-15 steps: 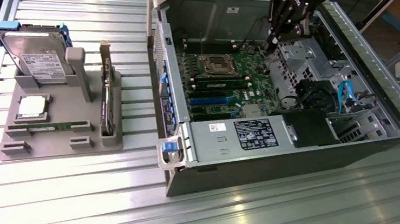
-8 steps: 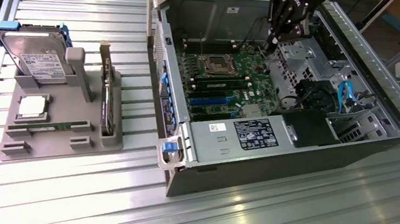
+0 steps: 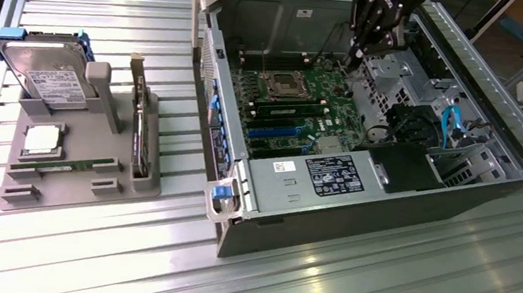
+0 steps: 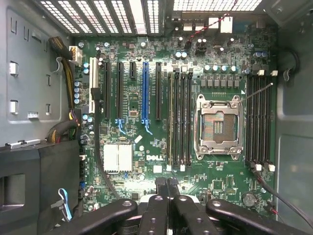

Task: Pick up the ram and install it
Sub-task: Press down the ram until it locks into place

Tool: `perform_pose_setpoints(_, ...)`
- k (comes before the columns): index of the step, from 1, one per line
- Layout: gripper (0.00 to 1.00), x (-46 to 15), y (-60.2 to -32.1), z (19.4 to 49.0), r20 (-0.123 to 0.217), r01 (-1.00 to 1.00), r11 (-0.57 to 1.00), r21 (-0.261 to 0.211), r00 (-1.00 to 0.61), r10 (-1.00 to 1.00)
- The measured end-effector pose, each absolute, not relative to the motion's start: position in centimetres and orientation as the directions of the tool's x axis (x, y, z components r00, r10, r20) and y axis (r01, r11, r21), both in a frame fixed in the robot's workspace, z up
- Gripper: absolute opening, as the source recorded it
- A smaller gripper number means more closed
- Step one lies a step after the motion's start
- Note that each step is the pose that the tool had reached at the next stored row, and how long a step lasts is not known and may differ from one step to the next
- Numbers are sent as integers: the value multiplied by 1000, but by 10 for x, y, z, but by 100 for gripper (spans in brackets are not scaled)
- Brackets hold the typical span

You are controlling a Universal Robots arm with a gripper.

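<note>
Your pincer hangs clenched over the motherboard inside the open computer case. The ram lies in the grey holder on the ribbed metal bench, to the exterior view's left of the case.

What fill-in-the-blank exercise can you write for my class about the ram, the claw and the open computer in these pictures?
1. The ram lies on the grey ____, outside the computer case.
2. The claw hangs above the ____ inside the case.
3. The claw is ____, holding nothing.
4. The processor socket is ____.

Missing words: tray; motherboard; shut; empty.
</note>
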State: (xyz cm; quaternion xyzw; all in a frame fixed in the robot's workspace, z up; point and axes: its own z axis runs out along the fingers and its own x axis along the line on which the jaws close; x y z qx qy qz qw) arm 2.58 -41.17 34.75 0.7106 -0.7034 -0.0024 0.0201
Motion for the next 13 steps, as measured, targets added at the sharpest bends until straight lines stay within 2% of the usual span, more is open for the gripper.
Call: perform_pose_setpoints(13, 11, 26, -412, 325, 25, -999, -10, 32, 11, -1000)
